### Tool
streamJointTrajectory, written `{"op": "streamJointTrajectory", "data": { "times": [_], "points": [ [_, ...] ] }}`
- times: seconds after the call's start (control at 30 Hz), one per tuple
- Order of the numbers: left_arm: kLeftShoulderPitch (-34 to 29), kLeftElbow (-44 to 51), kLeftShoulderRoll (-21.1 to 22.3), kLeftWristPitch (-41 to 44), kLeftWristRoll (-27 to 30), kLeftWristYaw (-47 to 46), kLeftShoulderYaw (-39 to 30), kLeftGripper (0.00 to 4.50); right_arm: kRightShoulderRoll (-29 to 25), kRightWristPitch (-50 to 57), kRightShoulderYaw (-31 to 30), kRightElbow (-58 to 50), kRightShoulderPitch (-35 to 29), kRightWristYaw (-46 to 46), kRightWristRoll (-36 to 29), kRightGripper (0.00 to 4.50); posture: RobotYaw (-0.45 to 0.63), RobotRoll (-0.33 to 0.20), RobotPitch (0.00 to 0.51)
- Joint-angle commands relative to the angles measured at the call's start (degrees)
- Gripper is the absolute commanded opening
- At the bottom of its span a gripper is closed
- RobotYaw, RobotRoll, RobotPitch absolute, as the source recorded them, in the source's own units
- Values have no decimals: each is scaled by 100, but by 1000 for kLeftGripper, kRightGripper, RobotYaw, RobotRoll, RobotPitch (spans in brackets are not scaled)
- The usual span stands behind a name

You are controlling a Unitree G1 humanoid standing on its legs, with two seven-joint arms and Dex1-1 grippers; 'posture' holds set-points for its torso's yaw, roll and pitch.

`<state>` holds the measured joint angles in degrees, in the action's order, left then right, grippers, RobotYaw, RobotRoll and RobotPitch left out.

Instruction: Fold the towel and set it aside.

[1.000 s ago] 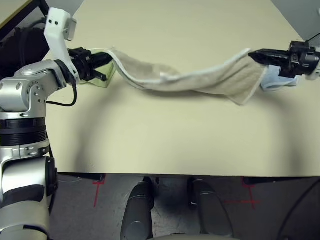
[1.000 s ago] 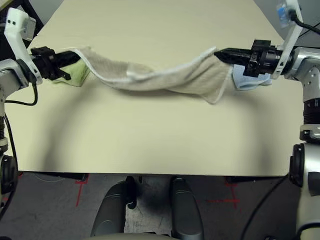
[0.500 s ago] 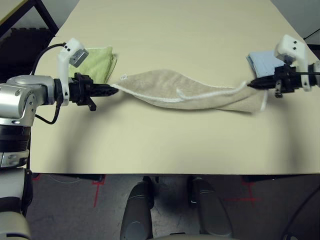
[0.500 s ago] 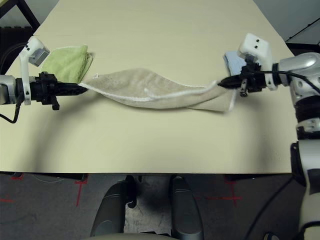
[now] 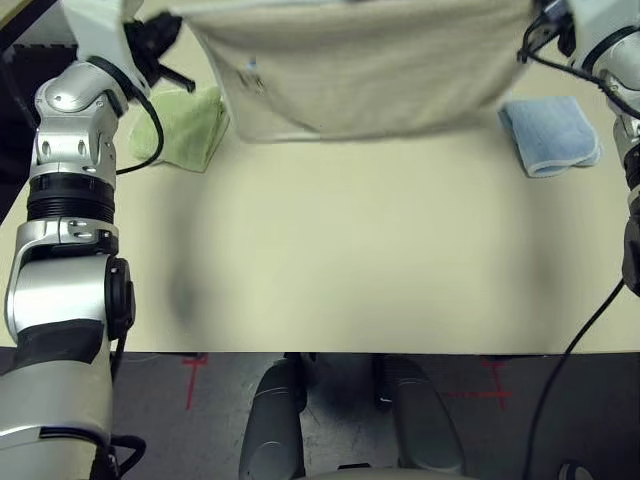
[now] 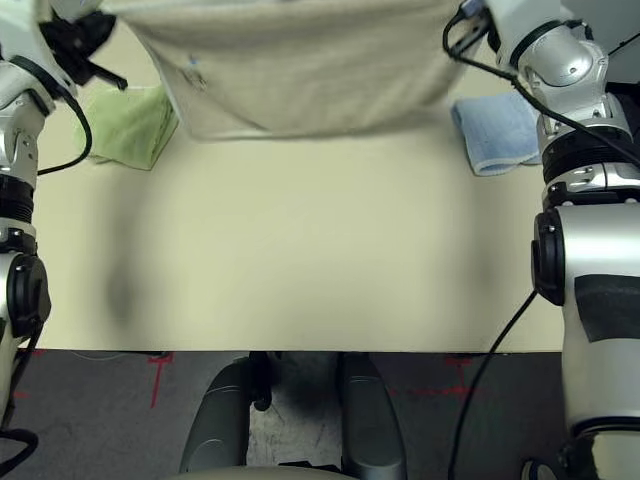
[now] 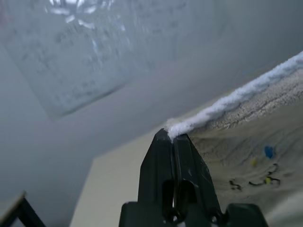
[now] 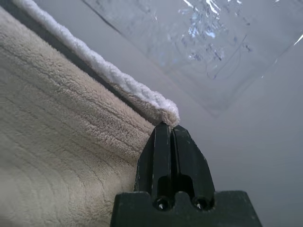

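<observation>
Overhead, I held the towel point(image 5: 360, 70) spread and hanging above the table point(image 5: 350, 260), between the green cloth point(image 5: 185, 125) and the blue cloth point(image 5: 550, 135). My left gripper point(image 7: 171, 137) and right gripper point(image 8: 166, 128) each pinched one white-edged upper corner, fingers closed on it.

My right gripper point(image 8: 169, 126) pinched tight on the towel point(image 8: 61, 161) corner, white piped edge point(image 8: 102, 75) running away, pale wall behind

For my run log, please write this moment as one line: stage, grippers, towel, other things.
stage: towel lifted, spread | left gripper: shut on towel corner | right gripper: shut on other corner | green cloth, blue cloth: on table
</observation>
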<state>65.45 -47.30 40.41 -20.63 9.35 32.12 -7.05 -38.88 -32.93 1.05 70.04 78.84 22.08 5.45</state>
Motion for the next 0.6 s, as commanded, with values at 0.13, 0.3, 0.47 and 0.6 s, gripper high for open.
{"op": "streamJointTrajectory", "data": {
  "times": [0.13, 0.3, 0.47, 0.6],
  "points": [
    [-1198, 934, 631, 1816, 90, 2436, 629, 17, -300, 792, -82, 260, -524, 1845, 0, 0, -86, 0, 233],
    [-1793, 1705, 1082, 3153, 53, 3414, 972, 17, -555, 784, -614, 173, -935, 3197, 467, 0, -88, 0, 229],
    [-2032, 2044, 1430, 3912, -56, 4218, 1283, 17, -643, 803, -786, 141, -1115, 4476, 494, 0, -91, 0, 228],
    [-2108, 2265, 1869, 4436, -113, 5215, 1672, 17, -704, 1511, -844, 76, -1080, 6134, 380, 0, -88, 0, 228]
  ]
}}
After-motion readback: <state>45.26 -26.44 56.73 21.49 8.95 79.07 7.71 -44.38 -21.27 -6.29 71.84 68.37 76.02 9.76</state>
